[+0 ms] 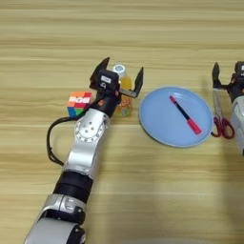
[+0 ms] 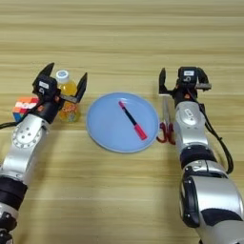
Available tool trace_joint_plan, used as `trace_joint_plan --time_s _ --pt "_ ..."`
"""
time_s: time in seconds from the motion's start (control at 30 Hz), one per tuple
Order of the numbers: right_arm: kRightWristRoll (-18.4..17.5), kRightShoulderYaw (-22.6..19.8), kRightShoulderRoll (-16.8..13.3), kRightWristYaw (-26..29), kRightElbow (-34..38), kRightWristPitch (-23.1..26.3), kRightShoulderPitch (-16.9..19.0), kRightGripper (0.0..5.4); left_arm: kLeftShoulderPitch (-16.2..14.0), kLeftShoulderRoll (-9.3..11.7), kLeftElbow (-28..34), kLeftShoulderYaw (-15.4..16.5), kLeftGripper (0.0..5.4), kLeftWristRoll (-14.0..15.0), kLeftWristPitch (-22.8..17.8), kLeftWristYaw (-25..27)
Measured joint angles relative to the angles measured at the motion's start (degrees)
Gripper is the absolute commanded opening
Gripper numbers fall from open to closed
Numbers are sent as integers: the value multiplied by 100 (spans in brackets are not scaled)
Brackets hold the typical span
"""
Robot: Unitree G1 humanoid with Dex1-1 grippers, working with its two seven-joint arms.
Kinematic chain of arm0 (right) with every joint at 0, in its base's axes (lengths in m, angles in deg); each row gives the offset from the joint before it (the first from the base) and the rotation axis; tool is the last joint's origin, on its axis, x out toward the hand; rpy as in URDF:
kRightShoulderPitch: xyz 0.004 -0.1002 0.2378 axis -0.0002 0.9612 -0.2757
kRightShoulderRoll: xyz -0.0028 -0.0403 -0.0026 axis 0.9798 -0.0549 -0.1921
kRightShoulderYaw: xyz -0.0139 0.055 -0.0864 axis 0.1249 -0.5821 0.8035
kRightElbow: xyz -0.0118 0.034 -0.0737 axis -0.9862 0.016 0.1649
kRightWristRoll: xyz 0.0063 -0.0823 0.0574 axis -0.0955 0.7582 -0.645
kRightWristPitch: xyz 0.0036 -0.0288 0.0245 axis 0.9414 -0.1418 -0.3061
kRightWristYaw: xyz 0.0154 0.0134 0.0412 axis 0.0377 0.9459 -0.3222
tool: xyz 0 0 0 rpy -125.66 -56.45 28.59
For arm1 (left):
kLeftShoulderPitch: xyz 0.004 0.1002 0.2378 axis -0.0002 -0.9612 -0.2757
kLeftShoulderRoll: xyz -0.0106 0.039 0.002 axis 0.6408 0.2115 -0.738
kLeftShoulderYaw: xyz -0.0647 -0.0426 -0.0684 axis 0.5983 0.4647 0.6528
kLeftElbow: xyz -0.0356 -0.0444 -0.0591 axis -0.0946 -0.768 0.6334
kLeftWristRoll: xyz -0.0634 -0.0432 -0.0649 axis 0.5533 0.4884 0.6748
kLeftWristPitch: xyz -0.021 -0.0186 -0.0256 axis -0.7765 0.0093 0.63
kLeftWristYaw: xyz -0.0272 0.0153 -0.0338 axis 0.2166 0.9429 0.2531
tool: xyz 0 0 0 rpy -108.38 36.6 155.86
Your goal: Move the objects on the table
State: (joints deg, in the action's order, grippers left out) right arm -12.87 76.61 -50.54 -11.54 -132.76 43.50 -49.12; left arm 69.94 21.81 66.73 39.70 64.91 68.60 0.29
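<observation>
My left gripper (image 1: 121, 72) stands open, one finger on each side of the white cap of the small orange drink bottle (image 1: 124, 97). The bottle is upright between the multicoloured puzzle cube (image 1: 78, 103) on its left and the round light-blue plate (image 1: 162, 119) on its right. A red-and-black pen (image 1: 186, 114) lies slantwise on the plate. Just right of the plate lie the red-handled scissors (image 2: 165, 121), handles toward me. My right gripper (image 2: 183, 82) is open over the far end of their blades and holds nothing.
The light wooden table (image 1: 143, 28) fills the picture. A black cable (image 1: 50, 143) loops out left of my left forearm.
</observation>
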Motion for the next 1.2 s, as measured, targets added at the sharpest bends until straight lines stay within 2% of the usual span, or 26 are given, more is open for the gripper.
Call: trace_joint_plan --time_s 0.27,0.43,0.5,0.57,0.67,0.8,0.9,1.07,1.2 --pt "1 2 0 4 -22 -1 0 540 -5 -9 552 43 537 435 63 381" --pt "1 3 0 5 -25 -2 0 540 -6 19 791 123 537 463 60 404" --pt "2 4 0 4 -28 -5 0 540 22 72 784 319 537 458 62 270" --pt "5 6 0 6 -28 -23 0 540 118 192 688 547 537 436 72 78" --pt "38 29 2 22 -25 -81 0 540 336 522 367 1041 537 395 116 -357" --pt "40 73 15 107 40 -233 4 540 514 760 -179 1412 537 332 210 -805" --pt "38 132 39 243 181 -338 29 540 649 922 -550 1548 537 197 327 -1048" --pt "30 358 74 776 943 -308 275 540 826 1141 -1143 1765 537 185 457 -1361" --pt "-223 515 134 1455 1751 175 589 540 941 1192 -1639 1784 537 125 553 -1518"
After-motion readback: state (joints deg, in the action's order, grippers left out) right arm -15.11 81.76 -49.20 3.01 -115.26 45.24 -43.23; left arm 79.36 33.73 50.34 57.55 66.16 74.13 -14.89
